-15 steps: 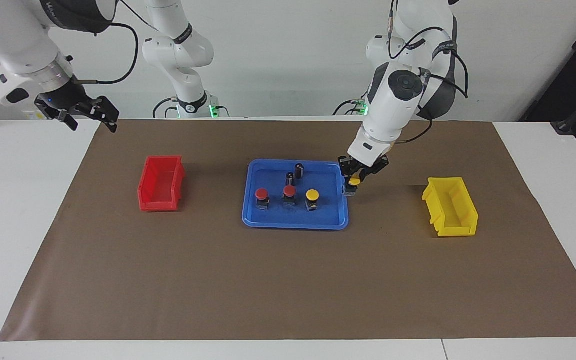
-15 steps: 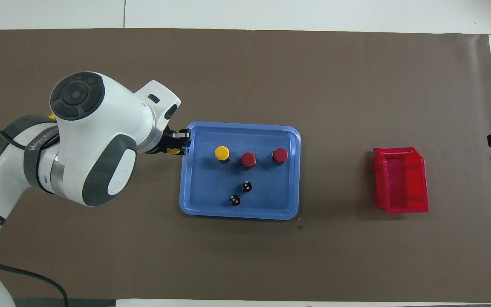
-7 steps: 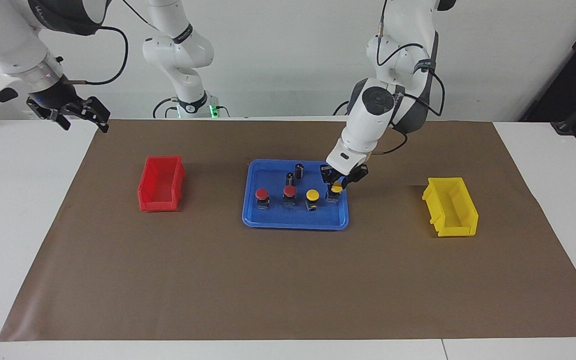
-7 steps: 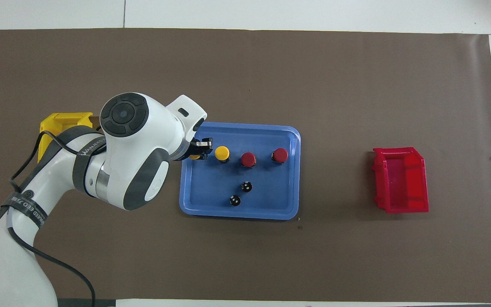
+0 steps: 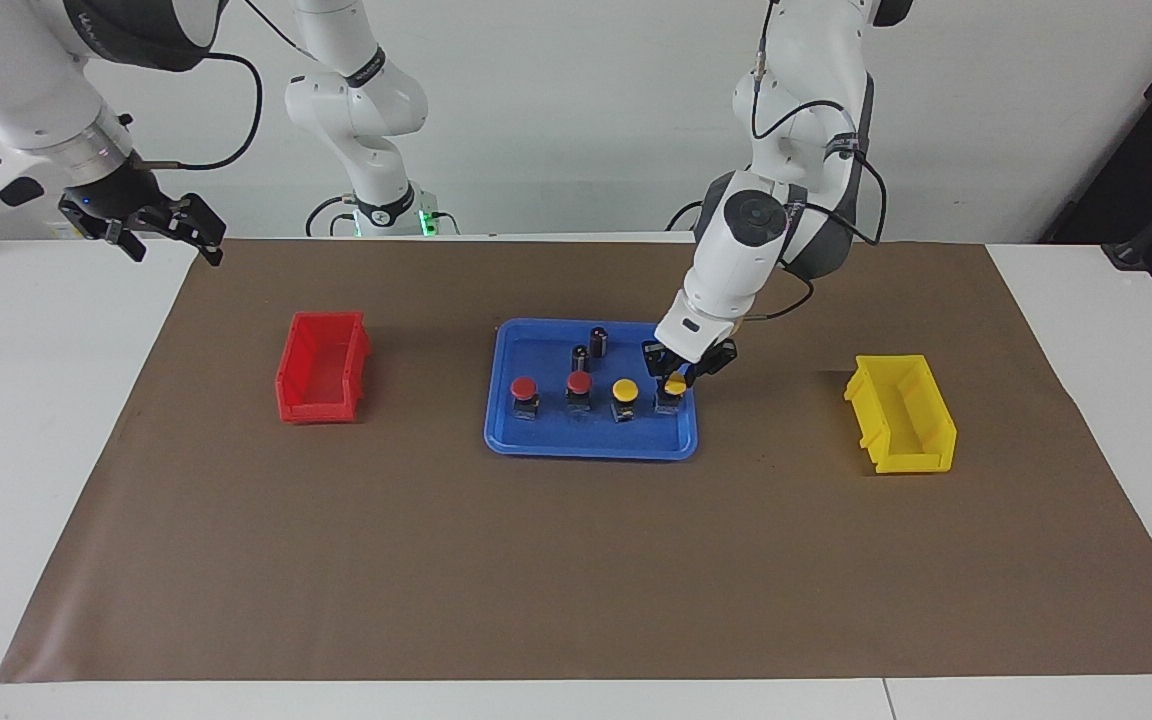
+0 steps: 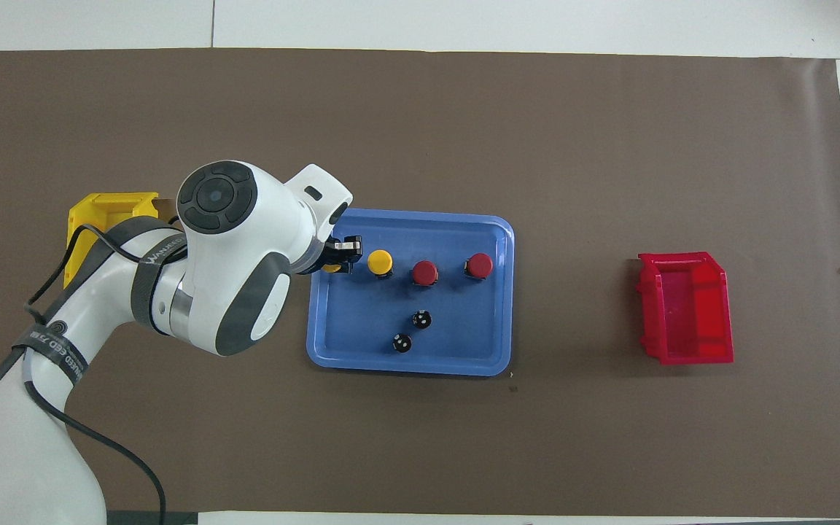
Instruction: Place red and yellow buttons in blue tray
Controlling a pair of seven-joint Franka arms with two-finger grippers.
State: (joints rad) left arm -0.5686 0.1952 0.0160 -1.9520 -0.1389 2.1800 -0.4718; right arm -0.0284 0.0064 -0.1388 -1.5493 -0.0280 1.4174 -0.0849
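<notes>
The blue tray (image 5: 591, 452) lies mid-table; it also shows in the overhead view (image 6: 409, 368). In it stand two red buttons (image 5: 524, 387) (image 5: 579, 382) and one yellow button (image 5: 624, 390) in a row. My left gripper (image 5: 677, 377) is low in the tray's end toward the left arm, shut on the second yellow button (image 5: 673, 386), whose base is at the tray floor beside the row. In the overhead view the left gripper (image 6: 340, 259) hides most of that button (image 6: 331, 268). My right gripper (image 5: 164, 228) waits open, raised over the right arm's end of the table.
Two dark capless cylinders (image 5: 598, 340) (image 5: 580, 357) stand in the tray, nearer the robots than the buttons. A red bin (image 5: 321, 365) sits toward the right arm's end, a yellow bin (image 5: 901, 412) toward the left arm's end, both on the brown mat.
My left gripper carried the yellow button from just outside the tray's rim into the tray and lowered it beside the other yellow button. The right gripper shifted slightly.
</notes>
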